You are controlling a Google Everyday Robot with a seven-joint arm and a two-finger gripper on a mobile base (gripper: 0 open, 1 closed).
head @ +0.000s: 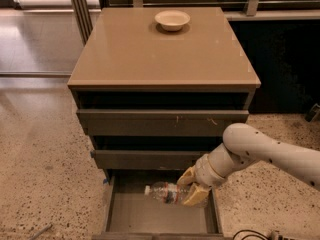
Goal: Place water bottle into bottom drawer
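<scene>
Clear water bottle (164, 192) gripped sideways by tool (192, 186) over bottom drawer (142, 215), bottle base hidden, drawer front cropped.

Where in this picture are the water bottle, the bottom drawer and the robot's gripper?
water bottle (162, 191): camera view, its clear ribbed body.
bottom drawer (145, 215): camera view, its bare floor.
gripper (192, 187): camera view, midway between its jaws, above the drawer's right side, holding the bottle.
</scene>
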